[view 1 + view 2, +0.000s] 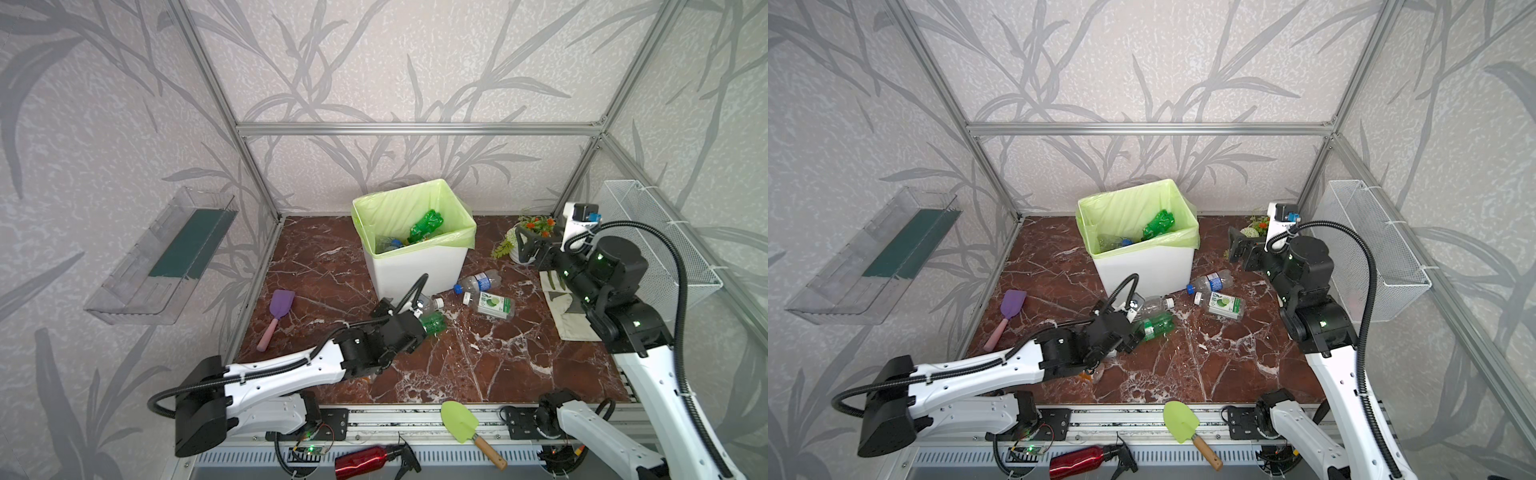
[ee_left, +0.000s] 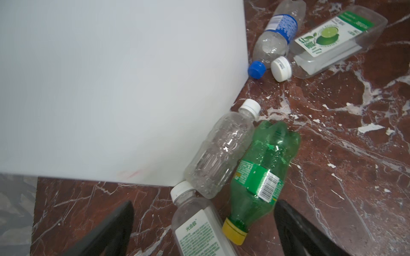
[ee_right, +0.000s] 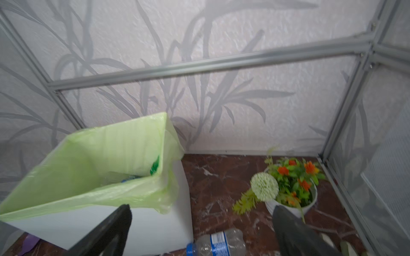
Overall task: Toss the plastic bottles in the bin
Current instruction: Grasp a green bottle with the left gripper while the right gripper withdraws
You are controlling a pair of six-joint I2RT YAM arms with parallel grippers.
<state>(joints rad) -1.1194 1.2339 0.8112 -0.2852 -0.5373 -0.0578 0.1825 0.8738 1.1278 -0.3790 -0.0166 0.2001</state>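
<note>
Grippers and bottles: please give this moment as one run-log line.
left gripper: open, at green bottle on table | right gripper: open, empty, raised beside bin | task: unfinished

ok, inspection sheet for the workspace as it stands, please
Surface: dark red marble tabletop; no spill seen.
Job's things: bin upright, bottles inside; five visible lying by it: blue-label bottle, lime-label bottle, clear bottle, green bottle, white-label bottle.
Clutter: purple spatula, cloth, flower pot; green trowel and red spray bottle at the front.
End effectors: left end effector open, low over the green bottle; right end effector open, empty, near the flower pot.
Cables: left arm hose, right arm hose, both looping free; loose wires at the front.
Surroundings: clear tray and wire-mesh basket on the side walls.
</note>
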